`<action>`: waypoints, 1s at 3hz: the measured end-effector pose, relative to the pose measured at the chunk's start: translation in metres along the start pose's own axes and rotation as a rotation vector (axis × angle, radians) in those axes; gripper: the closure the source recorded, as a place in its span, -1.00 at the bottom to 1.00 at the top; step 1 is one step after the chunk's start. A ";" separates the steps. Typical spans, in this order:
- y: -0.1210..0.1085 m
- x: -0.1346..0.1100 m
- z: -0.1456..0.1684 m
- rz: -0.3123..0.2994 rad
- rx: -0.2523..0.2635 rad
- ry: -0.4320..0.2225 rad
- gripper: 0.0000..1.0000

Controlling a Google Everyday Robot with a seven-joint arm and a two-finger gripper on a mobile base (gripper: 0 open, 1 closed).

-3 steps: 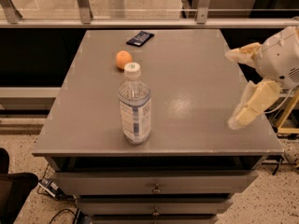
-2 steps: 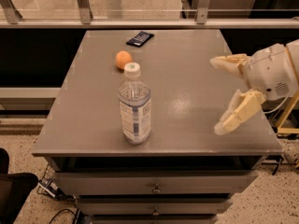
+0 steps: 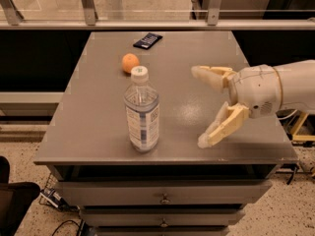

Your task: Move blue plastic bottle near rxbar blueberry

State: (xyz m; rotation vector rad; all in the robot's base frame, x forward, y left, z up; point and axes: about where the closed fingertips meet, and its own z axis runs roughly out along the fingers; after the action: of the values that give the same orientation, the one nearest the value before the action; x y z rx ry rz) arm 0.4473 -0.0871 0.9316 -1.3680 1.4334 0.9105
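Upright bottle (image 3: 141, 113) near pincer (image 3: 198, 107) — rxbar (image 3: 147, 40) beyond

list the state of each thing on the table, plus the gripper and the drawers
blue plastic bottle: upright, cap on, near the front edge, not held
rxbar blueberry: lying flat near the far edge
orange: resting on the table behind the bottle
gripper: open, empty, to the right of the bottle, apart from it
drawers: shut

The end effector (image 3: 198, 106) over the table (image 3: 98, 107) has its arm (image 3: 295, 82) cropped rightward.
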 end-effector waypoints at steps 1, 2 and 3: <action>0.003 -0.006 0.018 0.012 -0.023 -0.100 -1.00; 0.001 -0.006 0.037 0.018 -0.031 -0.164 -1.00; -0.004 -0.013 0.060 -0.004 -0.055 -0.195 -1.00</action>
State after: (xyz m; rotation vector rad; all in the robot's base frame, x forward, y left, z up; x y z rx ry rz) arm 0.4579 -0.0267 0.9264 -1.2840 1.2652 1.0567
